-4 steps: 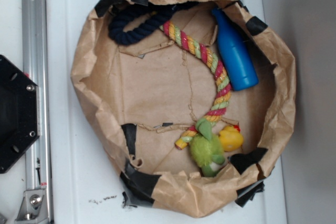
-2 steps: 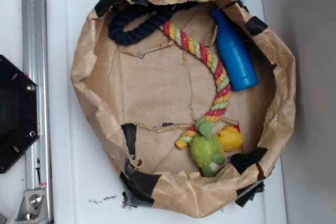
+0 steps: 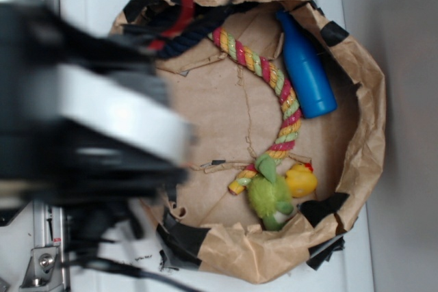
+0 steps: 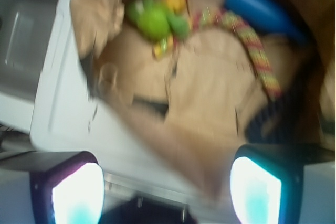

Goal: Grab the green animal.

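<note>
The green animal [image 3: 269,196] is a fuzzy lime-green plush lying at the near-right inside edge of the brown paper bag basin [image 3: 369,100], touching the yellow duck [image 3: 301,180] and the end of the multicolour rope [image 3: 277,87]. In the wrist view it [image 4: 153,22] shows blurred at the top, far ahead of my gripper [image 4: 168,190]. The jaws stand wide apart with nothing between them. They hover over the bag's rim [image 4: 210,129] and the white table edge. My arm [image 3: 89,121] is a large blur over the left of the basin.
A blue bottle [image 3: 306,66] lies at the basin's upper right, also in the wrist view [image 4: 262,11]. A navy rope loop [image 3: 198,25] lies at the upper left, partly under the arm. A metal rail [image 3: 44,264] runs along the left of the table.
My arm, out of view in both earlier frames, has swung in from the left and now covers the left part of the basin. The toys have not moved.
</note>
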`<action>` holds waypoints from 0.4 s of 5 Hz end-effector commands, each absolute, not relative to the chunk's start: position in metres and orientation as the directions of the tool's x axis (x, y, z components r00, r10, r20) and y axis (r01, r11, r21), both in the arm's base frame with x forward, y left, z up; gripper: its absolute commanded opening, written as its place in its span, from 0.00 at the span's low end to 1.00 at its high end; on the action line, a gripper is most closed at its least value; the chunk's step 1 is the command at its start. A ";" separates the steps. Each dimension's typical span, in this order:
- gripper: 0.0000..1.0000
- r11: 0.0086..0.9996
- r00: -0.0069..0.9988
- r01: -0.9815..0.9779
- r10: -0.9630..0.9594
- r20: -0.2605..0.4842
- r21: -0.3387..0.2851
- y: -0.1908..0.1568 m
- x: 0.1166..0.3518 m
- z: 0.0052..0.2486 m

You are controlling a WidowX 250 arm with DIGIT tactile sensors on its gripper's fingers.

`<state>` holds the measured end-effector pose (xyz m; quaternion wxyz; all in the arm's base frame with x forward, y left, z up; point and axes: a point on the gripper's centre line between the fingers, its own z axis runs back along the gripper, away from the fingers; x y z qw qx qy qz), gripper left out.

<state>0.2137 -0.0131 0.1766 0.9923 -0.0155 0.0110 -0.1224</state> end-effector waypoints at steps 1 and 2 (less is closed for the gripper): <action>1.00 0.839 0.838 0.541 -0.533 0.114 -0.052 0.004 0.287 0.136; 1.00 0.678 0.663 0.735 -0.717 0.212 -0.009 -0.010 0.298 0.138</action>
